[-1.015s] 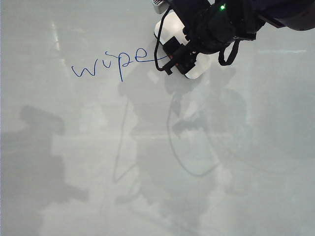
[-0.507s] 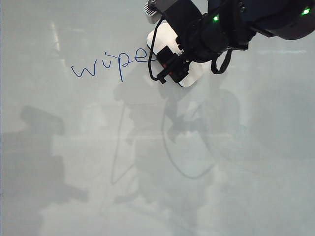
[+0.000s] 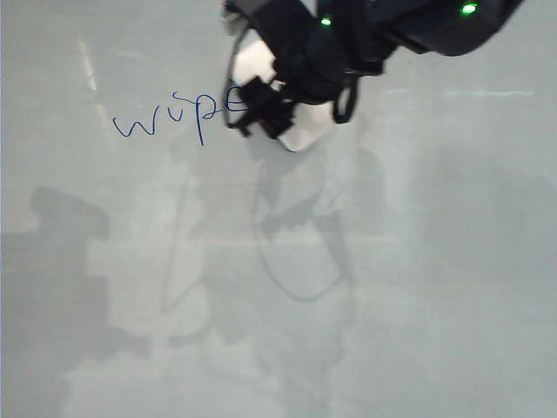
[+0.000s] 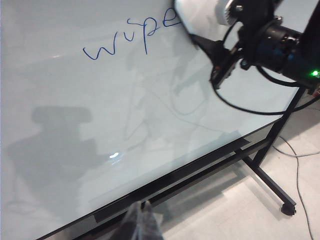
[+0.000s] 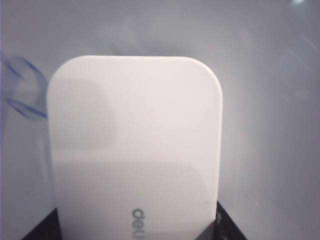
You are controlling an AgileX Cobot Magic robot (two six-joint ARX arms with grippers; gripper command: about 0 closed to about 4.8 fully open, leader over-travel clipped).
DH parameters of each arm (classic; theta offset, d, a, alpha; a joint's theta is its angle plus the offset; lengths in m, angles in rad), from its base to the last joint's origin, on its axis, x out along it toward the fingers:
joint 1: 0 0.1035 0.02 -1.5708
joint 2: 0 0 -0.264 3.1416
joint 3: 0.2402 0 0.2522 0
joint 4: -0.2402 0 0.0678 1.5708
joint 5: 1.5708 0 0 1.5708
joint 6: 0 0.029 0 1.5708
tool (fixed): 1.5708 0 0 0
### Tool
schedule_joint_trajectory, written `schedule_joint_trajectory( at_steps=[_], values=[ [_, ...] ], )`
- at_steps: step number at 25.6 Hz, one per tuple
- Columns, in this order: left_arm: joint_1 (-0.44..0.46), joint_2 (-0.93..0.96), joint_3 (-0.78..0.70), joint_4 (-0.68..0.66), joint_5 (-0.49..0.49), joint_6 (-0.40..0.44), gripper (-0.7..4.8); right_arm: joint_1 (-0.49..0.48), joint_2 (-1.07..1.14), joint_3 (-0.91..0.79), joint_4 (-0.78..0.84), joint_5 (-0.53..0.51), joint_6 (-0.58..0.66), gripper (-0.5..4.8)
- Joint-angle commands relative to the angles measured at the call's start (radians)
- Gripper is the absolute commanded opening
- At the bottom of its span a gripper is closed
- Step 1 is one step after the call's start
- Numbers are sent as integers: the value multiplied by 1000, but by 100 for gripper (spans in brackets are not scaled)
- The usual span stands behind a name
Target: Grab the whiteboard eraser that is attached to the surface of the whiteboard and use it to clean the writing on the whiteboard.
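The whiteboard eraser (image 3: 251, 61), a white rounded block, lies flat on the whiteboard (image 3: 409, 261) at the right end of the writing (image 3: 165, 117), blue cursive "wipe". My right gripper (image 3: 277, 94) is shut on the eraser, its dark fingers (image 5: 227, 227) flanking the block (image 5: 135, 145). A blurred blue stroke (image 5: 20, 90) shows just past the eraser's edge. In the left wrist view the eraser (image 4: 200, 15) is right beside the final letter of the writing (image 4: 127, 37). My left gripper (image 4: 142, 211) hangs shut below the board's lower edge, far from the eraser.
The board's black lower frame (image 4: 200, 167) and its wheeled stand leg (image 4: 270, 187) stand on a pale floor with a loose cable (image 4: 299, 165). Dark shadows of the arms (image 3: 61, 287) fall across the board.
My right gripper has slid the eraser to the left along the board. The long tail after "wipe" is covered and the eraser now reaches the last letter. The left arm has not moved.
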Motion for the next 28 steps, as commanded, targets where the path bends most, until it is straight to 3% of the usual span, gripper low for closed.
schedule_joint_trajectory(
  at_steps=[1,14,21,28],
  values=[
    [0,0,2,11,1,4,-2,40,30,42,27,-49,3,149],
    [0,0,2,18,3,3,-2,102,167,163,-9,-44,3,149],
    [0,0,2,18,4,3,-2,119,156,160,-12,192,-29,149],
    [0,0,2,22,3,4,-2,129,114,158,-4,251,-169,149]
  ],
)
